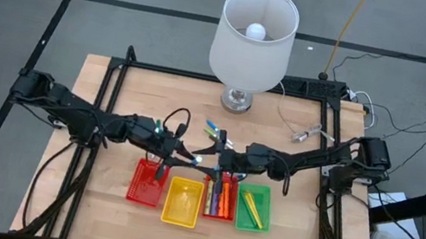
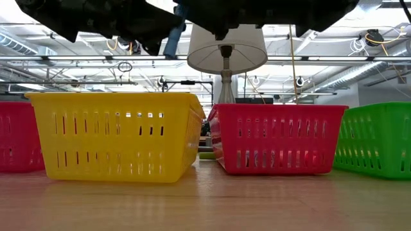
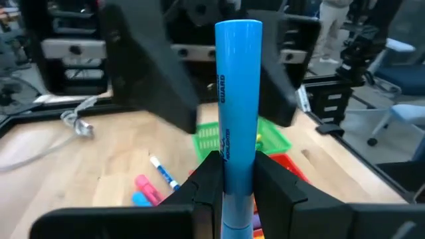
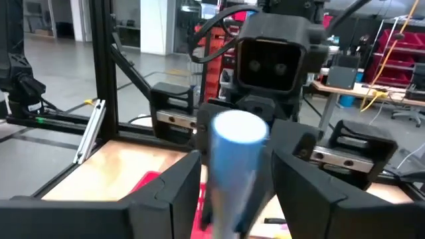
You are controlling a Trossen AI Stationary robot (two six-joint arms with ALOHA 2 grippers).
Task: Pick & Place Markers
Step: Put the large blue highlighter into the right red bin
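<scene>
Holding a blue marker between my left gripper fingers, clamped on its lower barrel; the marker stands upright at the centre of the left wrist frame, flat end toward the top. In the high view both arms meet at the middle of the frame, just above the row of trays, left gripper and right gripper tip to tip.

Right gripper: fingers stand apart on either side of the same blue marker, whose round end faces the right wrist camera. I cannot tell whether those pads touch the barrel or only flank it.

Tray row in the lower centre of the high view, from frame left: red tray, yellow tray, second red tray, green tray. The second red tray holds several markers, the green tray holds yellow ones.

Loose markers lie on the table just above the grippers in the high view; a pink, a blue and a white one with a blue cap show at the lower left of the left wrist frame.

Lamp stands at the upper centre of the high view
</scene>
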